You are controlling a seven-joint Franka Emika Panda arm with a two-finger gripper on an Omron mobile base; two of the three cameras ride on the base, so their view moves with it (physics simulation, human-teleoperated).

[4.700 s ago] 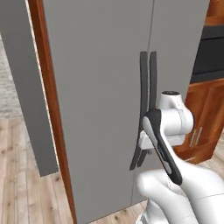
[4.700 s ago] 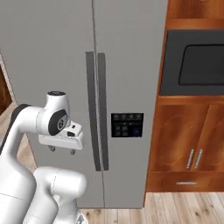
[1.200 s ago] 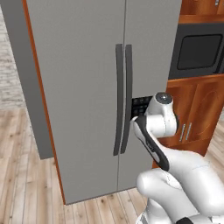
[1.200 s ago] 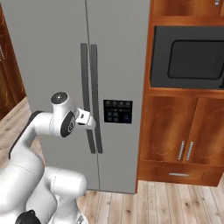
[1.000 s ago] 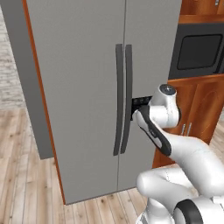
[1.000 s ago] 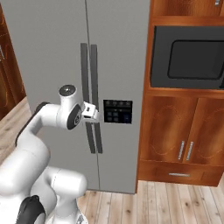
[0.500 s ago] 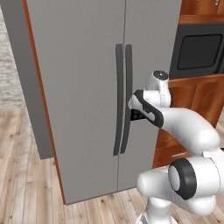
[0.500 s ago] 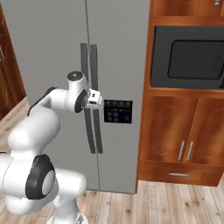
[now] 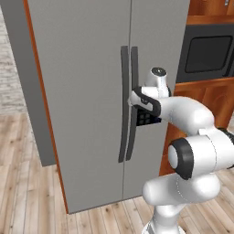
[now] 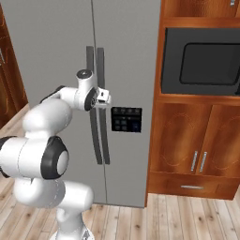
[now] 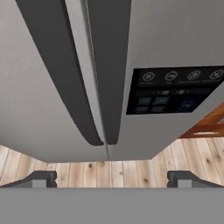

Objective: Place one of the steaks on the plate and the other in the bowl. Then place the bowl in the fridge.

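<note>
One fridge [image 9: 87, 91] stands tall and grey, the biggest thing here, with both of its doors shut, so nothing of its inside can be told. Its left side panel carries an orange-red edge [image 9: 43, 100] running top to bottom. To the right of the fridge is one wall of brown wooden cabinets [image 10: 197, 145]: two lower cabinet doors with two short metal handles [image 10: 198, 161], and beneath them one drawer front with a single handle. Set into the cabinets above those doors, right of the fridge, is one black microwave [image 10: 201, 61], its door closed. In front of the fridge the floor [image 9: 27, 183] is pale wood planks.

On the fridge's right door there is one dark control panel [image 10: 126, 119], just right of the handles. Two long dark vertical handles [image 10: 95, 103] run side by side along the seam where the fridge doors meet; from the hand view their lower ends [image 11: 98, 135] curve to rounded tips.

The gripper [image 10: 106, 98] is up close to the fridge handles at about mid-height, just left of the control panel. Its two finger tips [image 11: 41, 179] are spread wide apart with nothing between them, and whether they touch a handle cannot be told.
</note>
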